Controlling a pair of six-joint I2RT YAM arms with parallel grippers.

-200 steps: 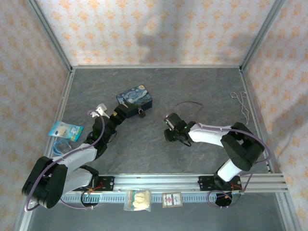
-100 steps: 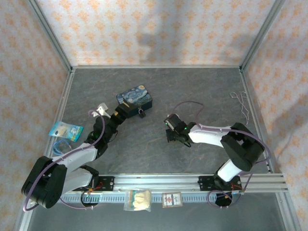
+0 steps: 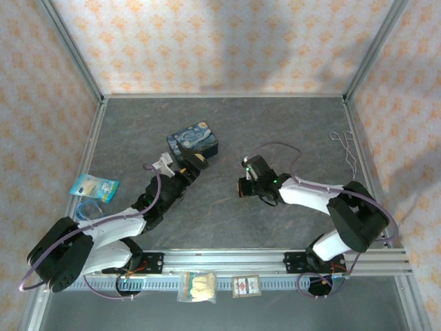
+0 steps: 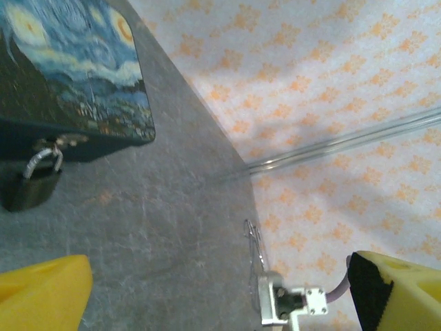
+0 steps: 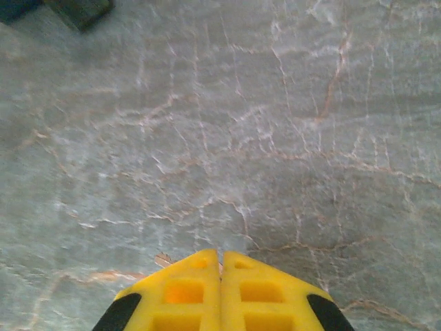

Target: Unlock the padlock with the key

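Observation:
The tiny dark padlock (image 4: 31,185) hangs by its silver shackle from the front of the starry-night box (image 4: 69,69) (image 3: 193,139). My left gripper (image 4: 220,296) (image 3: 196,163) is open just short of it, one yellow finger (image 4: 41,293) below the padlock and the other far right. Right of the box, my right gripper (image 5: 220,261) (image 3: 245,186) hovers over bare table, its fingers (image 5: 186,289) pressed together. Only a thin sliver shows in their seam, which I take for the key; most of it is hidden.
Thin bent wire loops (image 3: 346,148) (image 4: 256,245) lie by the right wall. A blue packet (image 3: 94,187) lies at the left edge. Two small packets (image 3: 196,286) (image 3: 246,286) rest on the front rail. Metal frame posts border the table.
The left arm has swung right and forward along the box front, its gripper now open by the padlock. The right gripper has lifted slightly and closed.

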